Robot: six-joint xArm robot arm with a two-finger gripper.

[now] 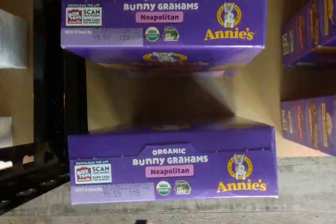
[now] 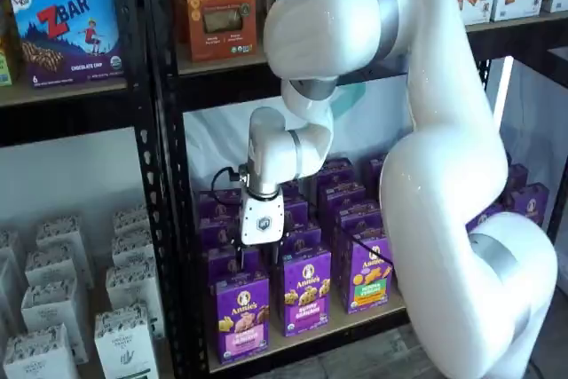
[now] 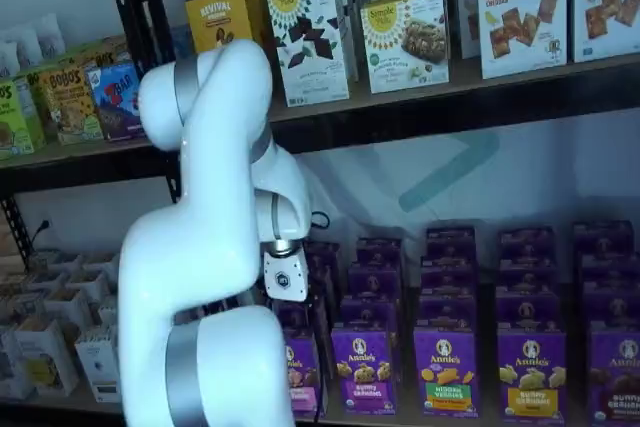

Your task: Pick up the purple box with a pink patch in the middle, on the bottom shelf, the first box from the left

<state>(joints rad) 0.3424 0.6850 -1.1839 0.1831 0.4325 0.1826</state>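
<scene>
The purple box [image 2: 241, 315] stands upright at the left front corner of the bottom shelf [image 2: 342, 323], with a pink band across its lower front. In the wrist view its top [image 1: 173, 169] shows a pink "Neapolitan" patch, and an identical carton [image 1: 163, 17] stands behind it on the tan board [image 1: 105, 103]. My gripper [image 2: 257, 261] hangs above this left row, fingers pointing down, a little behind and above the front box. It is open and holds nothing. In a shelf view the arm covers much of the box [image 3: 303, 375].
More purple Annie's cartons [image 2: 306, 290] fill the shelf to the right, one with a green band [image 2: 368, 274]. A black perforated upright [image 2: 169, 219] stands close on the left. White cartons [image 2: 53, 308] sit in the neighbouring bay. The upper board [image 2: 222, 64] carries other boxes.
</scene>
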